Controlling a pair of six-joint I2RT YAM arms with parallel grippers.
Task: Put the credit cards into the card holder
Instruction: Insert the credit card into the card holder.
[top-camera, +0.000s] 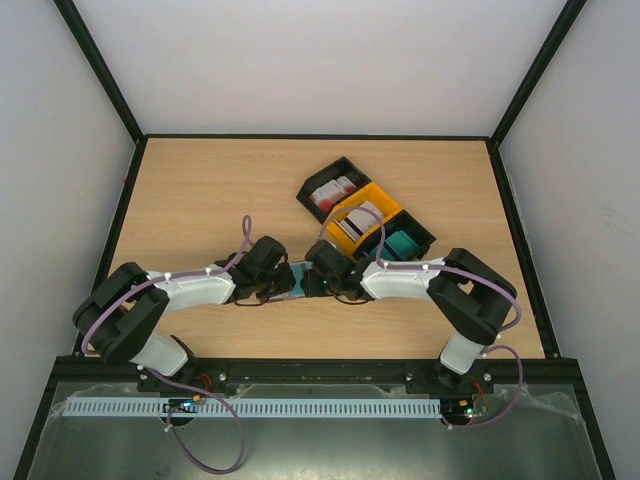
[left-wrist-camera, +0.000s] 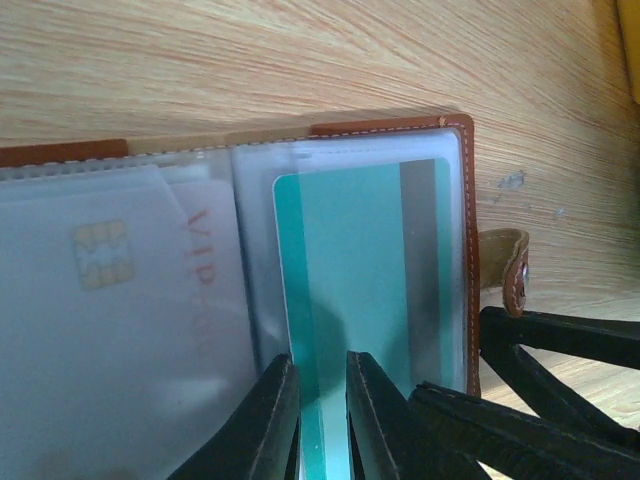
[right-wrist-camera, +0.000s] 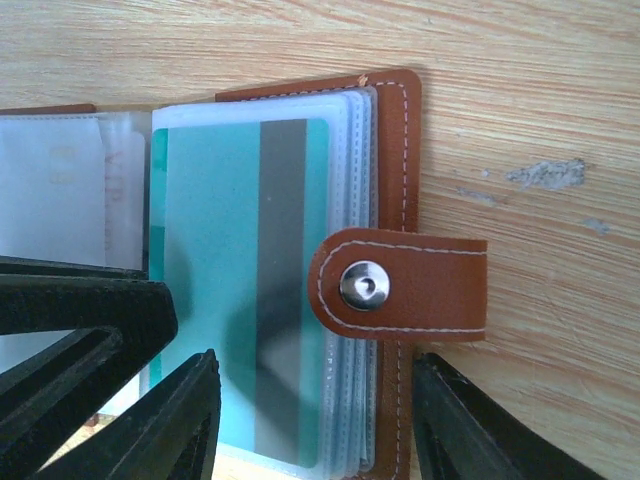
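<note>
The brown leather card holder lies open on the table between my two grippers. In the left wrist view its clear sleeves hold a teal card with a grey stripe, a white chip card and a red-lettered card. My left gripper is nearly closed, with the teal card's near end in the narrow gap. My right gripper is open and straddles the holder's right half, one finger over the teal card, the other on the table past the leather edge. The snap tab sticks out past the holder's edge.
A three-compartment black-and-yellow bin tray stands behind and to the right, with red-and-white cards, white and grey cards and teal cards. Both grippers are close together. Black frame rails edge the table.
</note>
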